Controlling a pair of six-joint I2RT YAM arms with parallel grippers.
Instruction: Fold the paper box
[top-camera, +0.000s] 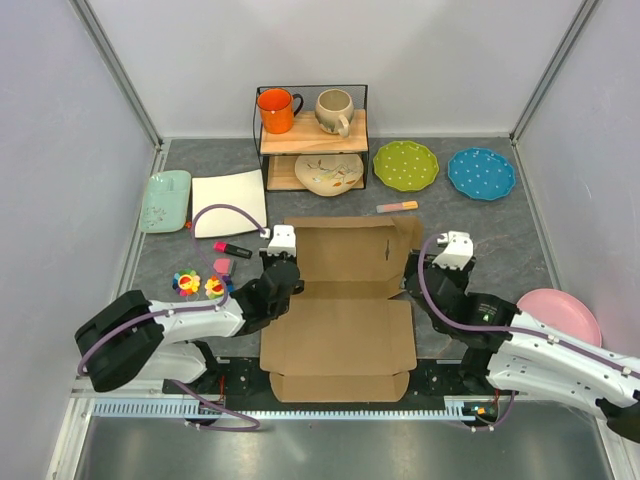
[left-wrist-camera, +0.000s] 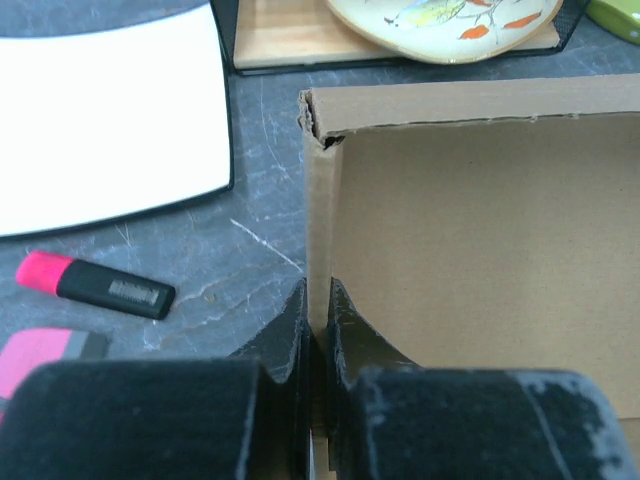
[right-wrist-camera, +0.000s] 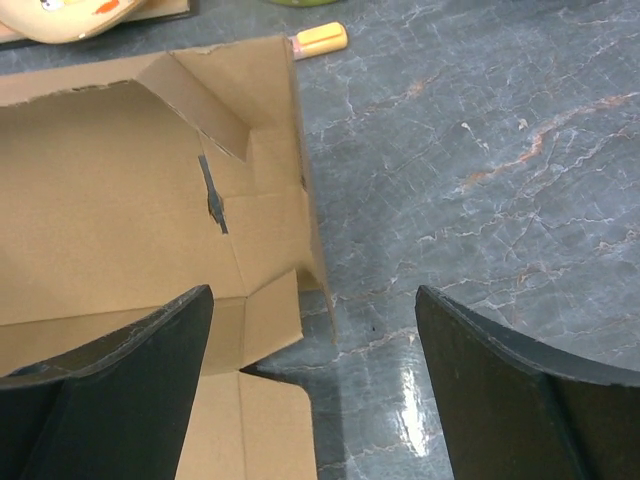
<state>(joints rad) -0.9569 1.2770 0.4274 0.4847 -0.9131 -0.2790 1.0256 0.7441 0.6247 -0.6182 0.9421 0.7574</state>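
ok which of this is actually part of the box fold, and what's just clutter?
Job: paper box; left gripper, shut on its left wall; right gripper, open.
Clutter: shelf, orange mug, white plate, green plate, blue plate, pink highlighter.

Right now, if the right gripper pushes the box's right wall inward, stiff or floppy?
Likely floppy: the paper box is thin creased cardboard with flaps untucked. Probably light, so it may slide, though the left gripper, shut on its left wall, should anchor it.

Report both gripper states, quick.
Left gripper: closed on the paper box's left side wall.
Right gripper: open, holding nothing.
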